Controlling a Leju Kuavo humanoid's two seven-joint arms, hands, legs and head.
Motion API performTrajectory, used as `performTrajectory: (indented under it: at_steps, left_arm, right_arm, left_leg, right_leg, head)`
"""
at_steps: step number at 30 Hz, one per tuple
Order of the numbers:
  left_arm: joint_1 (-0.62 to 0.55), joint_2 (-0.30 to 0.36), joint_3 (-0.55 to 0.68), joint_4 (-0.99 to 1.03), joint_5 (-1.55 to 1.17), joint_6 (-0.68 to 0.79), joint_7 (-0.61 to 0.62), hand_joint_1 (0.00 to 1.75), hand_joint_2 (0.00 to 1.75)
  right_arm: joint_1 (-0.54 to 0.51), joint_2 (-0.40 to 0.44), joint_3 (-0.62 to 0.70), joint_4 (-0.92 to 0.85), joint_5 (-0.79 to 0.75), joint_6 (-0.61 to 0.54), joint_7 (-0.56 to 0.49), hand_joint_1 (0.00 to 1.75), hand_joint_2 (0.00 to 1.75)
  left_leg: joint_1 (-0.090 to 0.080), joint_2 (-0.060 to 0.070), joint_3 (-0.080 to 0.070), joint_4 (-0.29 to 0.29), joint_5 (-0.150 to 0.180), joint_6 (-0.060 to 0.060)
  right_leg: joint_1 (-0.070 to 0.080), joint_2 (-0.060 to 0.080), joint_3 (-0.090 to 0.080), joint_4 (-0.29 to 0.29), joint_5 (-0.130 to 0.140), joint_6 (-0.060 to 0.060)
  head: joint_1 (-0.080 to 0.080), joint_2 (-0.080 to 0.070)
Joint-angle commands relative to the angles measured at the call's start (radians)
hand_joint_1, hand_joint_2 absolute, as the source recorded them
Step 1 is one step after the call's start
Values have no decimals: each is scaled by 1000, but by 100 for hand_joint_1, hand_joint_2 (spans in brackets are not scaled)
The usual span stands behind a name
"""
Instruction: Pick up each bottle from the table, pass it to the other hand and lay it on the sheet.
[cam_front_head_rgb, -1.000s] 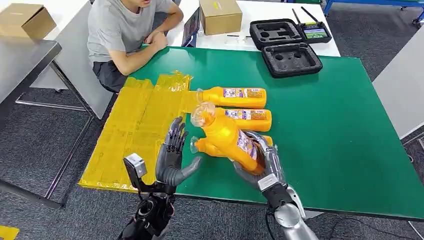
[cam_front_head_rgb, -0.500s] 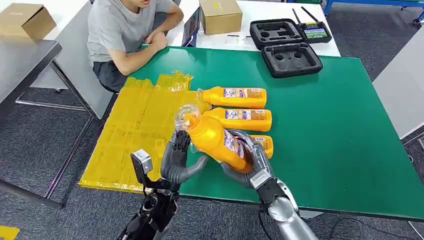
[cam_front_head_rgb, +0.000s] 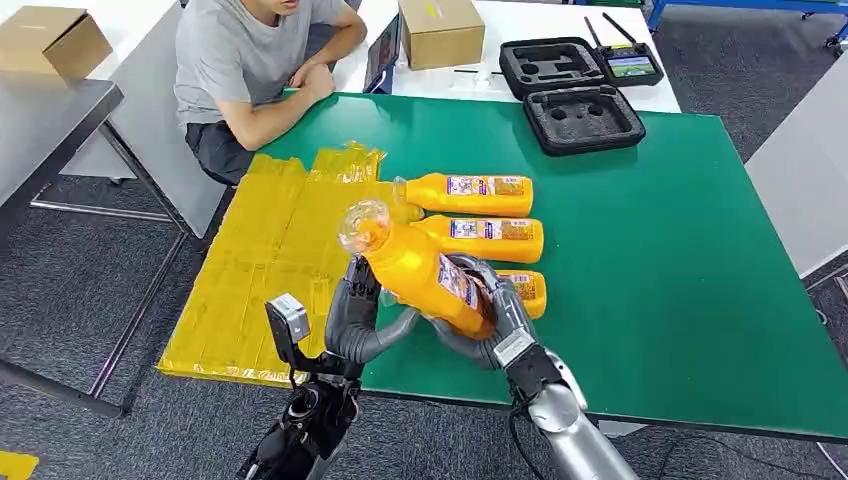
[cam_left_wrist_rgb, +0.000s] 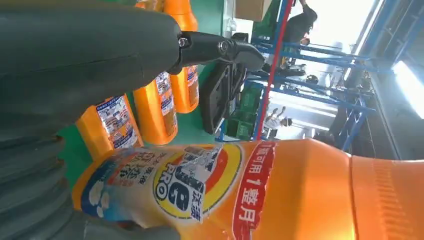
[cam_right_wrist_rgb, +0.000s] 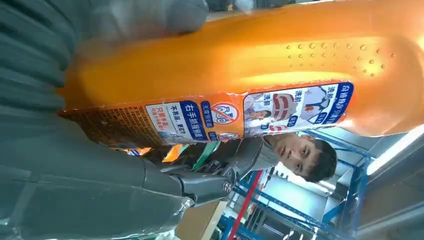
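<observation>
Starting at nine o'clock on my head view, the yellow sheet (cam_front_head_rgb: 270, 260) lies flat on the green tabletop (cam_front_head_rgb: 650, 250) with no bottle on it that I can make out, so by my reading nothing has been delivered yet and every bottle is left to do. Just inboard of the sheet's near edge, my left hand (cam_front_head_rgb: 352, 318) stands upright with its fingers spread and its thumb out under the orange detergent bottle (cam_front_head_rgb: 420, 268); the left wrist view has the label passing right beside the palm, so I judge it is touching or about to, but it does not grip yet. The bottle itself hangs above the tabletop, tilted, its clear cap toward eleven o'clock over the sheet's edge and its base down at five o'clock. That base sits wrapped in my right hand (cam_front_head_rgb: 483, 318), which holds it firmly, fingers around the labelled body. I would put this at the handover step for the first bottle: lifted, brought across, not passed. Farther toward three o'clock, three more bottles lie on their sides on the tabletop: the far bottle (cam_front_head_rgb: 470, 193), the middle bottle (cam_front_head_rgb: 490, 238), and the near bottle (cam_front_head_rgb: 525, 288), partly hidden behind my right hand. A person (cam_front_head_rgb: 250, 70) sits at the table's far corner, near eleven o'clock, arms resting, well apart from the work.
</observation>
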Motion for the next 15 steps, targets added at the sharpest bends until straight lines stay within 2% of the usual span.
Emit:
performTrajectory:
  at_steps: [1,15]
  left_arm:
    - [7,17,-6,-17,-12,7,8,0,175]
    - [20,20,-43,-2,-7,-54,8,0,175]
  right_arm:
    - [-57,-14,47,96,-2,-40,-3,175,175]
    - [-54,-14,36,107,5,-91,-3,175,175]
  left_leg:
    - [0,2,4,0,-1,1]
    - [0,1,3,-1,-1,1]
  right_leg:
    - [1,1,3,-1,-1,-2]
    - [0,0,3,-1,-1,-1]
  head:
    - [0,0]
    - [0,0]
